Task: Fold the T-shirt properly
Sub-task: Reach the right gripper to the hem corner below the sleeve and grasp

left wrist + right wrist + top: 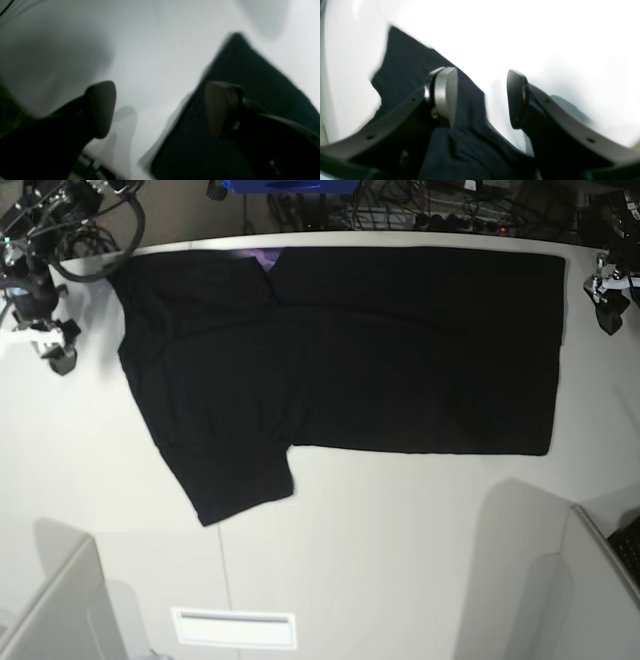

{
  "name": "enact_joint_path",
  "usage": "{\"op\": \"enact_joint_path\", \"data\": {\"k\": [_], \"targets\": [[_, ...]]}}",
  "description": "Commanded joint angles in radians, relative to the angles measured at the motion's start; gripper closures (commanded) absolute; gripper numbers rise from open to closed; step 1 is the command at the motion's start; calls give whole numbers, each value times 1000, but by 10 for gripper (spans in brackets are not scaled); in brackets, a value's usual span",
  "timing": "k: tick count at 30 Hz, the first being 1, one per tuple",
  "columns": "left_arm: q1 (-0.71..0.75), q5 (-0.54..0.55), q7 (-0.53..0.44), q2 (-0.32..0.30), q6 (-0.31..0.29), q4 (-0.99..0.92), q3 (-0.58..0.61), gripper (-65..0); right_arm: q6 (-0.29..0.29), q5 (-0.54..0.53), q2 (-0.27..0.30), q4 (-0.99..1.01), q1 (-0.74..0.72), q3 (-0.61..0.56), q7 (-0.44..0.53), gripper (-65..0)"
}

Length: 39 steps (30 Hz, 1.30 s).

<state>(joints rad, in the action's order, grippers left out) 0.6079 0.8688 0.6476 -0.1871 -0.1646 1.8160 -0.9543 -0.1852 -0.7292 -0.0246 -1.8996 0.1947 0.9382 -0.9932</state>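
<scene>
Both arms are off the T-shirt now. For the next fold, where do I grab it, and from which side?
Likely the loose sleeve jutting off the T-shirt's near edge. It lies flat on the table with bare surface around it, so come from the near side with the right gripper and pinch its hem, then carry it onto the body.

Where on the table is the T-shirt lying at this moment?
In the base view the T-shirt lies spread flat across the far half of the white table, between the two grippers, one sleeve pointing toward the near left.
</scene>
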Motion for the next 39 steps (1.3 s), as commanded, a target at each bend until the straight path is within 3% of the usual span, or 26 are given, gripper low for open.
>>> {"op": "enact_joint_path", "data": {"k": [1, 5, 8, 11, 15, 20, 24, 27, 34, 39], "targets": [[13, 5, -16, -12, -6, 18, -7, -532, -3, -34, 24, -5, -33, -58, 24, -297], [11, 5, -16, -12, -6, 21, -4, -532, 39, 58, 45, 81, -157, -265, 75, -299], [11, 3, -16, -12, -6, 20, -4, -532, 42, 204, 47, 222, -288, -404, 130, -299], [11, 2, -16, -10, -8, 20, 1, -532, 42, 326, 47, 401, -420, -486, 178, -305], [13, 0, -16, -10, -8, 18, 41, -532, 42, 406, 65, 685, -598, -528, 248, -309], [14, 0, -16, -7, -8, 17, 41, -530, 40, 418, 117, 1053, -777, -597, 388, -395], [16, 0, -16, -9, -8, 15, 33, -530, 40, 418, 159, 1323, -892, -672, 567, -404], [17, 0, -16, -9, -8, 15, 31, -530, 37, 418, 171, 1497, -957, -735, 650, -405], [16, 0, -16, -9, -8, 14, 31, -530, -20, 415, 153, 1540, -970, -893, 670, -404], [17, -1, -16, -9, -8, 12, 31, -530, -26, 415, 148, 1540, -960, -905, 667, -402]]}}
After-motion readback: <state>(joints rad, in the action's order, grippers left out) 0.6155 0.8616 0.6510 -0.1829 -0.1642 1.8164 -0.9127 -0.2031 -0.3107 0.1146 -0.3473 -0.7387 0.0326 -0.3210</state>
